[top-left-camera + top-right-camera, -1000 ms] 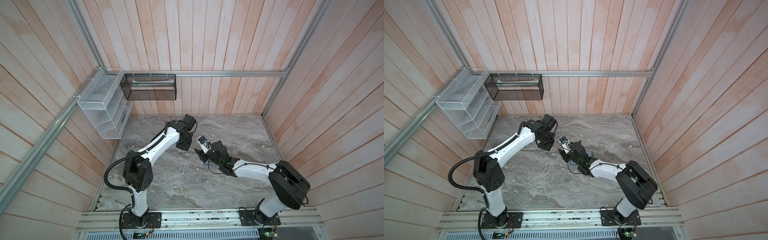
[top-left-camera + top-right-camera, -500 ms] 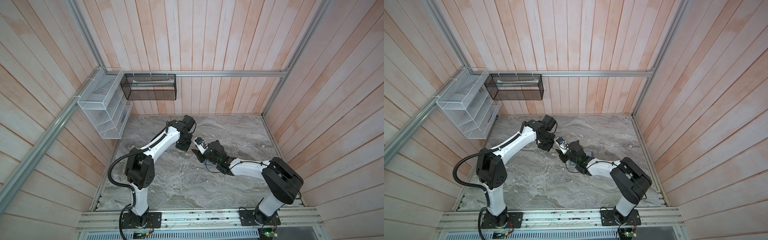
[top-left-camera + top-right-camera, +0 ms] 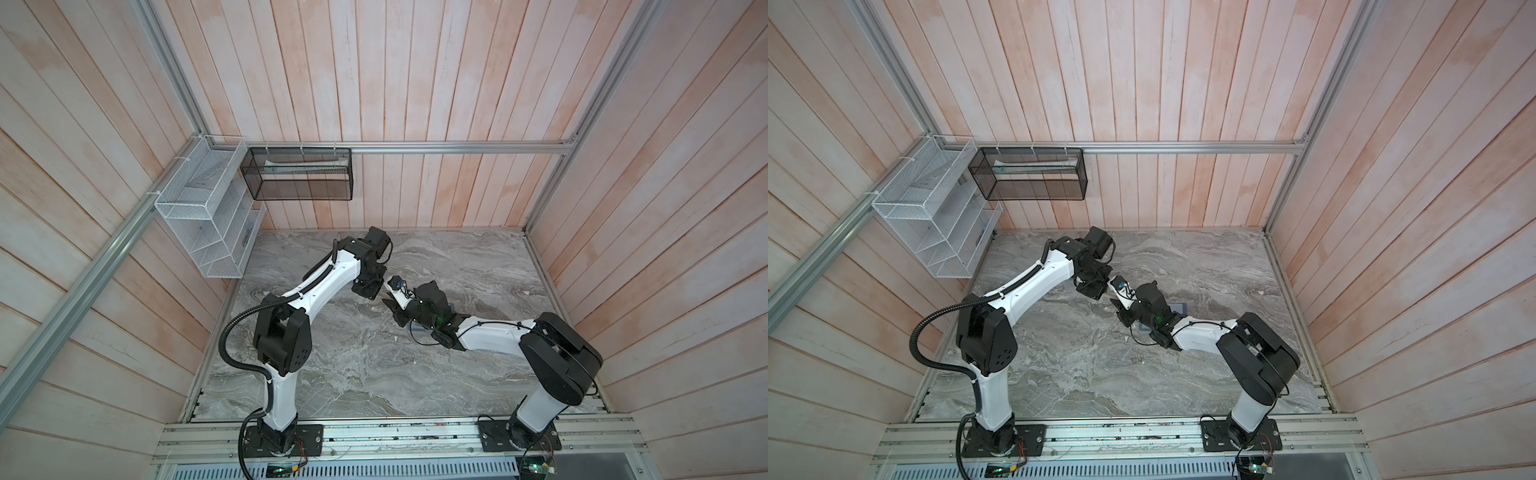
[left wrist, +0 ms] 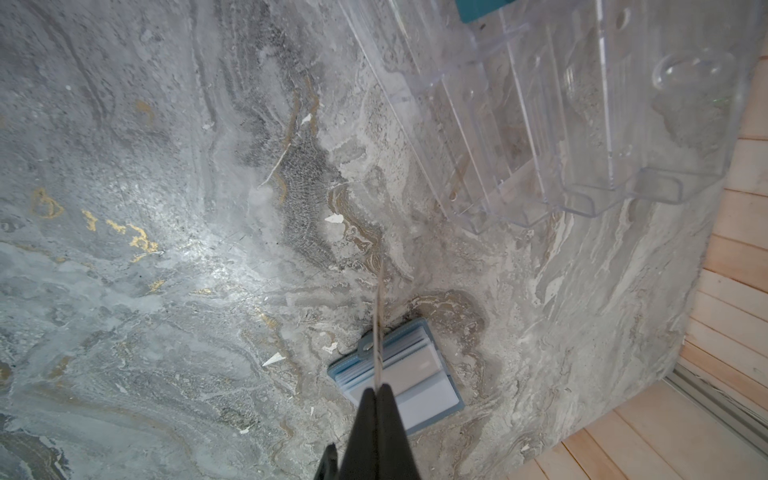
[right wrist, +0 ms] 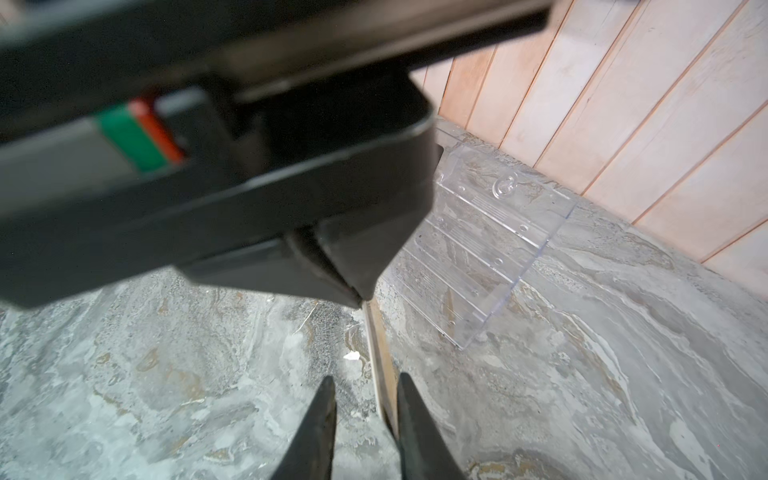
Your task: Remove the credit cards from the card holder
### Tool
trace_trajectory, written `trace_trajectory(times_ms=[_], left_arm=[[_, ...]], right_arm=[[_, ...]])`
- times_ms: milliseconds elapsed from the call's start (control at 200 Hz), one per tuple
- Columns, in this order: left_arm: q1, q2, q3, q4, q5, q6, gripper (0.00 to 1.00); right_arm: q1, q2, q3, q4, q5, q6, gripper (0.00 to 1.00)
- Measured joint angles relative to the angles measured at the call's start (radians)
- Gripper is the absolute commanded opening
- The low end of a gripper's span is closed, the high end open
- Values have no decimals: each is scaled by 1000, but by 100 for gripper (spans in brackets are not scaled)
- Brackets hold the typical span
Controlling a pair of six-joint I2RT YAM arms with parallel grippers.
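Note:
In the left wrist view my left gripper (image 4: 378,388) is shut on a thin gold-yellow credit card (image 4: 379,324), seen edge-on and held above the table. Below it lies the card holder (image 4: 419,378), slate-blue and open, with pale sleeves showing. In the right wrist view my right gripper (image 5: 365,376) is open around the free end of the same card (image 5: 381,361). The card rests close to one finger, with a gap to the other. A teal card (image 4: 482,8) stands in the clear rack. In both top views the two grippers (image 3: 374,291) (image 3: 390,302) meet mid-table.
A clear acrylic slotted rack (image 4: 582,124) (image 5: 490,249) lies on the marble table near the back wall. A white wire shelf (image 3: 208,216) and a black mesh basket (image 3: 299,174) hang on the walls at back left. My right arm partly covers the card holder (image 3: 1179,308).
My right gripper has moved left toward the left gripper. Its jaws have narrowed around the card. The left gripper has stayed shut on the card, almost in place.

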Motion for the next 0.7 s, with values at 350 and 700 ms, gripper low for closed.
trace_trajectory(times_ms=[350,700], left_arm=[[0,0,0,-1,5,14,0],[0,0,-5,10,9,25,0]], right_arm=[[0,4,26,2,1,-22,17],[0,20,40,-1,8,-47,5]])
